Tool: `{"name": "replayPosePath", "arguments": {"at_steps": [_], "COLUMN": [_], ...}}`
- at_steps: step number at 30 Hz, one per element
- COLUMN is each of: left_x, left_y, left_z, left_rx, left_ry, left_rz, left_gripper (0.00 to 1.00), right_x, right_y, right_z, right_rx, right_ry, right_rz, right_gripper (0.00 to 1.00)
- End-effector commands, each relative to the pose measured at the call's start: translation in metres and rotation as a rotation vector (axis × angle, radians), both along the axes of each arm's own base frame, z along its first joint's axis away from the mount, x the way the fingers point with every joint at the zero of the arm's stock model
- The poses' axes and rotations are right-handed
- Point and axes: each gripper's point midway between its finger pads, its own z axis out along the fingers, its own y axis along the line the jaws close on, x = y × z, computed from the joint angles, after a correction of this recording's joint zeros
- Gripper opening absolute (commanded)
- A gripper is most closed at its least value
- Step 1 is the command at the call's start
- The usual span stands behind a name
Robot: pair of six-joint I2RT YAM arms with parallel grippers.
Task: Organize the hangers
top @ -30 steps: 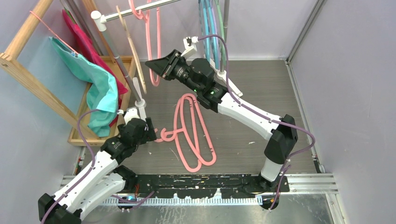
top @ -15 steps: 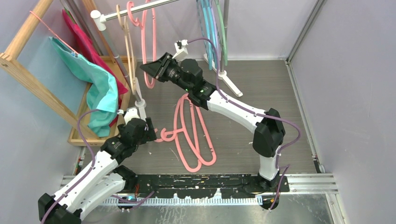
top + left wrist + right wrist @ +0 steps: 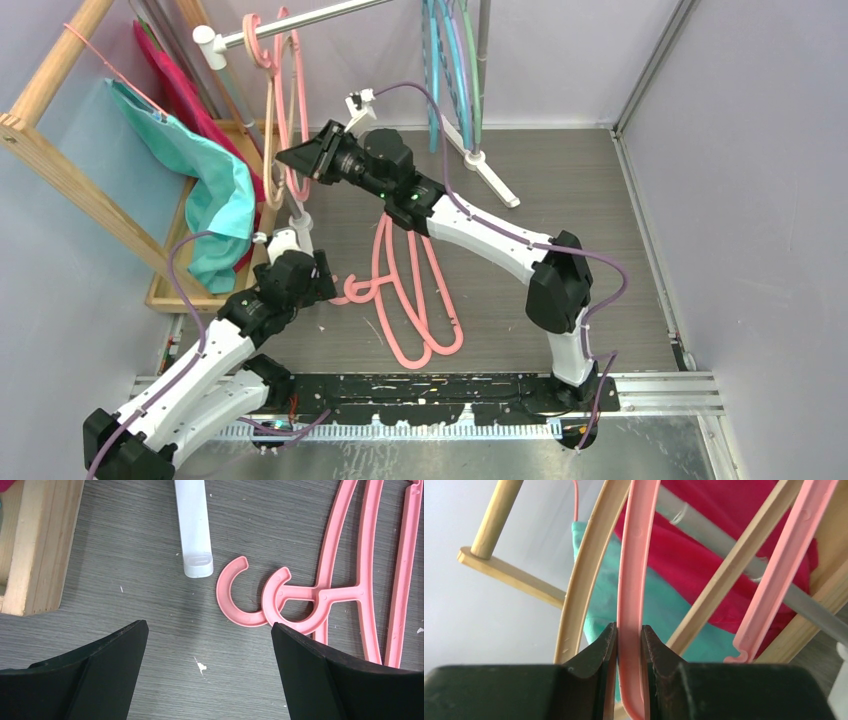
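Note:
A pink hanger (image 3: 262,32) hangs by its hook from the white rail (image 3: 320,14). My right gripper (image 3: 290,160) is shut on one of its side bars (image 3: 636,555), which runs straight up between the jaws (image 3: 629,629). A beige hanger (image 3: 270,120) (image 3: 589,560) hangs right beside it on the left. Blue, teal and green hangers (image 3: 450,70) hang further right. Two pink hangers (image 3: 410,290) (image 3: 350,587) lie on the floor. My left gripper (image 3: 325,272) (image 3: 209,625) is open just above the floor, near their hooks (image 3: 235,605), with nothing between its fingers.
A wooden frame rack (image 3: 60,150) stands at the left with a teal cloth (image 3: 215,200) and a red cloth (image 3: 175,90) draped on it. Its wooden base (image 3: 35,545) lies close to my left gripper. The rail stand's white feet (image 3: 194,530) (image 3: 490,175) rest on the floor.
My right arm has swung left with the pink hanger, carrying it along the rail up against the beige hanger. The left arm has not moved.

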Motion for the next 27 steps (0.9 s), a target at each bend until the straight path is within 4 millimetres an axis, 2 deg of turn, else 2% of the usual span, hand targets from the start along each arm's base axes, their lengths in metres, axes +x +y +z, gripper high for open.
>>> {"name": "replayPosePath", "arguments": {"at_steps": [1,6,7,15,18,21,23,27], "left_x": [0.013,0.015,0.015,0.015,0.014,0.014,0.014,0.014], "left_y": [-0.005,-0.008,-0.008,-0.007,-0.006,-0.005,-0.005,-0.005], "left_z": [0.021,0.018,0.018,0.016,0.015,0.016,0.017,0.016], "left_rx": [-0.029,-0.032,-0.033,-0.027,-0.02,-0.018,-0.019,-0.017], "left_ry": [-0.069,-0.06,-0.059,-0.052,-0.048,-0.048,-0.049,-0.044], "left_rz": [0.012,0.009,0.009,0.011,0.014,0.017,0.018,0.019], "left_gripper": [0.98,0.98,0.98,0.98,0.98,0.98,0.98,0.98], "right_x": [-0.033,-0.04,-0.04,-0.042,-0.046,-0.048,-0.052,-0.059], "right_y": [0.02,0.021,0.019,-0.006,-0.019,-0.038,-0.058,-0.102], "right_z": [-0.002,-0.009,-0.008,0.007,0.011,0.008,0.013,-0.008], "right_rx": [-0.037,-0.074,-0.075,-0.097,-0.115,-0.136,-0.149,-0.237], "right_ry": [-0.022,-0.03,-0.033,-0.107,-0.156,-0.176,-0.202,-0.237], "right_rz": [0.117,0.128,0.12,0.048,0.025,-0.021,-0.068,-0.161], "right_gripper": [0.01,0.01,0.04,0.59,0.67,0.73,0.8,0.86]}}
